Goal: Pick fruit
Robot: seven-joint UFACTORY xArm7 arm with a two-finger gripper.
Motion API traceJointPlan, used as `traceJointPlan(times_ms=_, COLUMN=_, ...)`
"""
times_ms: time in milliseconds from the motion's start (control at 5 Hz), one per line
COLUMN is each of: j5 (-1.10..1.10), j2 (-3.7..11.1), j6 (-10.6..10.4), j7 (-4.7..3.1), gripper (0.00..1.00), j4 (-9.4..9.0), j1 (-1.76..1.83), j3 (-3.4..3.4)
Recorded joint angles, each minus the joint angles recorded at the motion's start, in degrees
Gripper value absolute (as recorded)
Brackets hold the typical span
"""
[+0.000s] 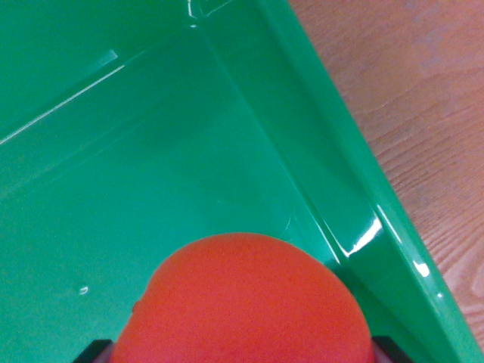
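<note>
The fruit (242, 302), a round orange-red item with a matte, finely textured skin, fills the bottom centre of the wrist view and is cut off by the lower frame edge. At each side of it, at the bottom edge, 1 dark fingertip (97, 352) of the gripper (242, 354) is partly visible: 1 at the wrist view's left and 1 at the wrist view's right. Both tips lie against the sides of the fruit, so the jaws stand clamped on it with the fruit between them. Only small corners of the fingertips show; their full form cannot be determined. The fruit sits over the interior of a green bin (318, 144) of glossy plastic. Whether the fruit touches the bin floor or hangs above it cannot be determined from this view. Beyond the fruit, the flat floor of the bin extends toward the top and the wrist view's left. 1 side wall runs diagonally from the top centre down to the lower right corner of the view, with bright light reflections along its rim. A 2nd wall crosses the upper left portion, and the 2 walls meet at an inner corner near the top centre. Outside the bin rim, at the wrist view's right, a wooden table (431, 98) with reddish-brown grain carries the bin.
</note>
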Motion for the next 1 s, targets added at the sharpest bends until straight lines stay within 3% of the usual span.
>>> traceJointPlan(times_ms=200, j5=-0.14, j2=-0.78, j6=2.6, j7=0.12, gripper=1.0, j4=1.83, j1=0.05, j3=-0.01)
traceJointPlan(times_ms=400, j5=-0.14, j2=-0.78, j6=2.6, j7=0.12, gripper=1.0, j4=1.83, j1=0.05, j3=-0.01)
traceJointPlan(times_ms=600, j5=-0.28, j2=-1.6, j6=5.4, j7=0.24, gripper=1.0, j4=3.77, j1=0.1, j3=-0.01)
traceJointPlan(times_ms=800, j5=-0.28, j2=-1.6, j6=5.4, j7=0.24, gripper=1.0, j4=3.77, j1=0.1, j3=-0.01)
traceJointPlan(times_ms=1000, j5=-0.42, j2=-2.36, j6=7.9, j7=0.35, gripper=1.0, j4=5.56, j1=0.15, j3=-0.02)
